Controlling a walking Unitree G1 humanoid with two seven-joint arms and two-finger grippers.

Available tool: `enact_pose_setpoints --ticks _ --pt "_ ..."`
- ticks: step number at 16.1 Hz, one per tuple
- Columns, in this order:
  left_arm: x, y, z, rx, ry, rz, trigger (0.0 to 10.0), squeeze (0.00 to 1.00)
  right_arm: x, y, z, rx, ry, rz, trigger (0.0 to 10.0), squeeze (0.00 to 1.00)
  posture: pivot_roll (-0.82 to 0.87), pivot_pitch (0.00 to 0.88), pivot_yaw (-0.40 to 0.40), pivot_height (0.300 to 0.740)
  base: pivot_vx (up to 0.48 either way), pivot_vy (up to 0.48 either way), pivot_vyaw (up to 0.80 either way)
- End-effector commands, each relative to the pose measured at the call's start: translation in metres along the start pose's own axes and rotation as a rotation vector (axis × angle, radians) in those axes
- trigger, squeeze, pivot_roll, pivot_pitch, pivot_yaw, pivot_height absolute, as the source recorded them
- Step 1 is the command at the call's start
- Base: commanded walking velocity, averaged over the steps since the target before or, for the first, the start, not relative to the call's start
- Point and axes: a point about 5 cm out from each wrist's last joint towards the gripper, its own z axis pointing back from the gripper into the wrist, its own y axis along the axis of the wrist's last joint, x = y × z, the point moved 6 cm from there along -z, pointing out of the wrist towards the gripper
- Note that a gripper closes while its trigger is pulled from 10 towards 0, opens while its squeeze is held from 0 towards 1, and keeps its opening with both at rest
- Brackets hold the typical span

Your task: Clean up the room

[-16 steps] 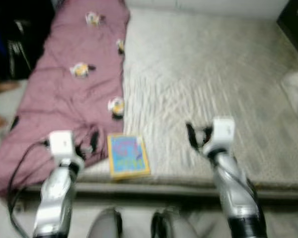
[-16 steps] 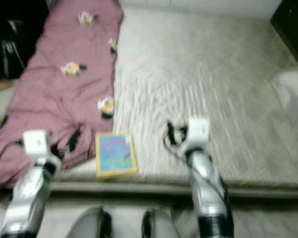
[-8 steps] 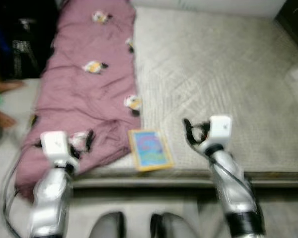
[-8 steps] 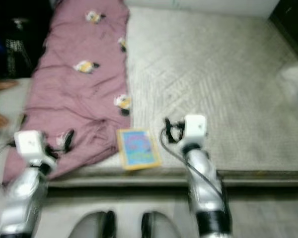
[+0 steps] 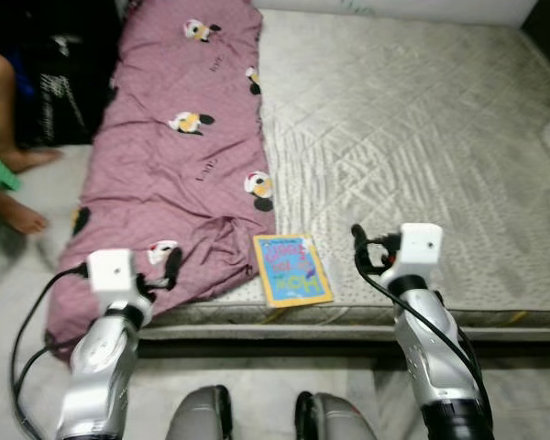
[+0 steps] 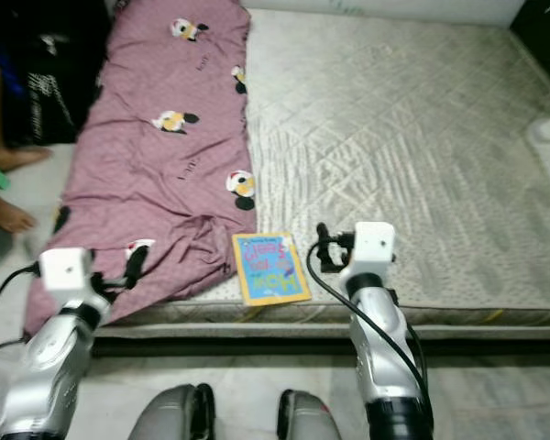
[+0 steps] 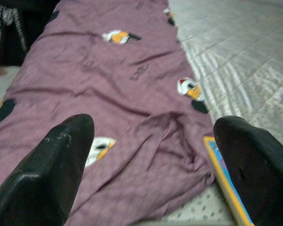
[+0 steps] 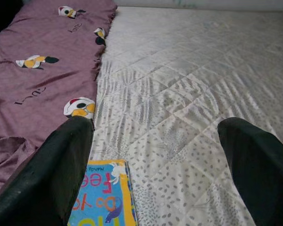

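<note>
Book (image 8: 104,200) cover with "Mandy" and large partial letters "FEE", "DO YO", blanket (image 8: 37,70) lettering unreadable

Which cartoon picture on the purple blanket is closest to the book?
The one at the purple blanket edge, just beyond the book; the other pictures sit farther off.

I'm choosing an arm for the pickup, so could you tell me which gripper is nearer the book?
Right. The right gripper hangs open just off the book, on its right. The left gripper, also open, is farther off on the other side, over the purple blanket.
</note>
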Motion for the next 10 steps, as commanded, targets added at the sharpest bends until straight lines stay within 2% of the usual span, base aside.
enact_pose_setpoints --ticks 1,3,5,9,10 --pt "0.003 -0.005 0.000 -0.016 -0.015 -0.017 10.0 0.00 0.008 0.004 0.002 0.017 -0.029 0.002 10.0 0.00 -0.03 0.125 0.007 0.740 0.000 0.000 0.00" --pt "0.008 -0.002 -0.005 -0.009 -0.031 0.007 10.0 0.00 0.008 0.004 0.003 0.020 -0.029 0.009 10.0 0.00 -0.04 0.122 0.003 0.740 0.000 0.000 0.00" --pt "0.009 -0.004 -0.003 -0.008 -0.030 0.011 10.0 0.00 0.007 0.005 0.002 0.022 -0.016 0.020 10.0 0.00 -0.04 0.125 -0.008 0.740 0.000 0.000 0.00" --pt "0.003 -0.007 0.003 -0.008 0.008 -0.002 10.0 0.00 0.006 0.004 0.001 0.014 -0.005 0.023 10.0 0.00 -0.02 0.133 -0.027 0.740 0.000 0.000 0.00" --pt "0.000 -0.008 0.006 -0.010 0.018 -0.003 10.0 0.00 0.003 0.002 0.001 0.004 0.009 0.021 10.0 0.00 -0.01 0.137 -0.034 0.740 0.000 0.000 -0.80"
